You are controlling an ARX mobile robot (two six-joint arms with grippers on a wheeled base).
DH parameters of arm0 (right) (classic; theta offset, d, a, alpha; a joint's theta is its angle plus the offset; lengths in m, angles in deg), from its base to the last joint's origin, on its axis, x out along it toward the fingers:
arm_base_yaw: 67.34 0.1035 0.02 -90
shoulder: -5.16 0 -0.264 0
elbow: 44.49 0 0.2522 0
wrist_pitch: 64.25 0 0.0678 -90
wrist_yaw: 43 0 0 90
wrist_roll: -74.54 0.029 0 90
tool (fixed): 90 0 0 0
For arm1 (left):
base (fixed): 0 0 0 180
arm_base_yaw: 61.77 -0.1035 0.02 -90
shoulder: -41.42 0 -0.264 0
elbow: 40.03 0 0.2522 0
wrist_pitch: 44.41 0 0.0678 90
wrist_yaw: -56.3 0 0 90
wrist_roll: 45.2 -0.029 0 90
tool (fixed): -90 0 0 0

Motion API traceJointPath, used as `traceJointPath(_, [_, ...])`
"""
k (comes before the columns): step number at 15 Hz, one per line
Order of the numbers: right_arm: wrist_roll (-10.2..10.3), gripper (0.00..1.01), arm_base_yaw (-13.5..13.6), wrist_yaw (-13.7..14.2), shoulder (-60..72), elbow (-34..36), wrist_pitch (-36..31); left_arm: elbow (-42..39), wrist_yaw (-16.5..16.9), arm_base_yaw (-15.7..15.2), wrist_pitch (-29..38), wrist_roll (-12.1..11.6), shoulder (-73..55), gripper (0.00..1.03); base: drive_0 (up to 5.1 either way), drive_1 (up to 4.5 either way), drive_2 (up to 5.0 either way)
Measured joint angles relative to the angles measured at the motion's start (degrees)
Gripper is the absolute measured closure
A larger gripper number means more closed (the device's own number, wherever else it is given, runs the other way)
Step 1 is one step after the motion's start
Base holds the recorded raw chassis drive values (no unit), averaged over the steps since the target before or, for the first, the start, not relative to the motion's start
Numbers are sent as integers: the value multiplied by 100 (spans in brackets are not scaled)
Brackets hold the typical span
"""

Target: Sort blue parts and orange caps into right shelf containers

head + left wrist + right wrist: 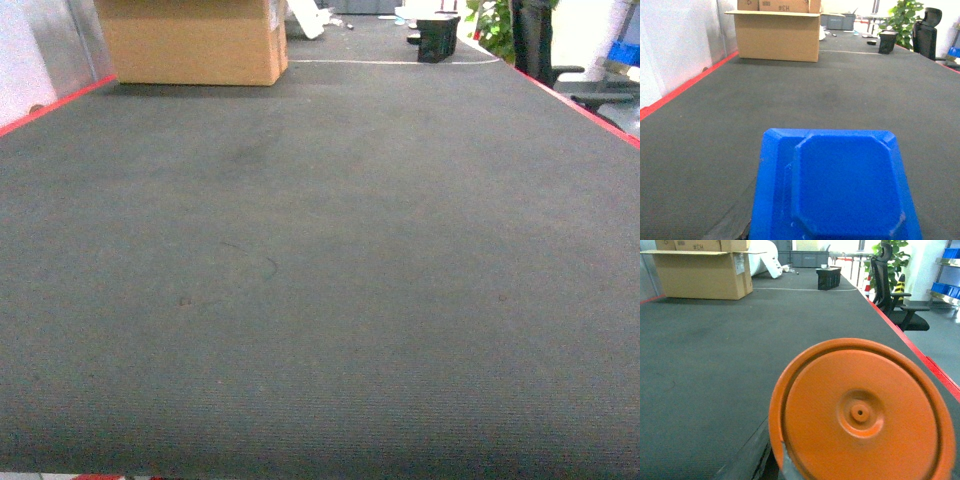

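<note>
Blue part [837,187]: fills the lower left wrist view, close to the lens, flat octagonal face toward camera; apparently held in the left arm's pincer, though no fingers visible, so grip cannot be told.
Orange cap [860,412]: fills the lower right wrist view, round face with small centre dimple toward camera; likewise seemingly carried by the right arm, fingers hidden, grip cannot be told.
Head view: mostly the mat [320,280], a cardboard box [195,40] at the far left, other items at the far end; no grippers, no parts.
Bins: not identifiable in any view; blue shapes on a far shelf at the right, too small to call.
Handling, part: likely light, rigid moulded plastic, smooth and a bit slippery; best pinched across the blocky body's flat sides.
Handling, cap: likely light, thin, stiff disc; best taken by the rim, edge to edge.
Risk: smooth plastic may twist in the pinch.
</note>
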Motion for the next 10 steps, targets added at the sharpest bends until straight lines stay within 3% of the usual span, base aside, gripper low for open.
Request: traceJointPath(10, [0, 56, 0, -2, 0, 0, 0, 0, 4, -9, -37, 0, 0, 61, 0, 0, 0])
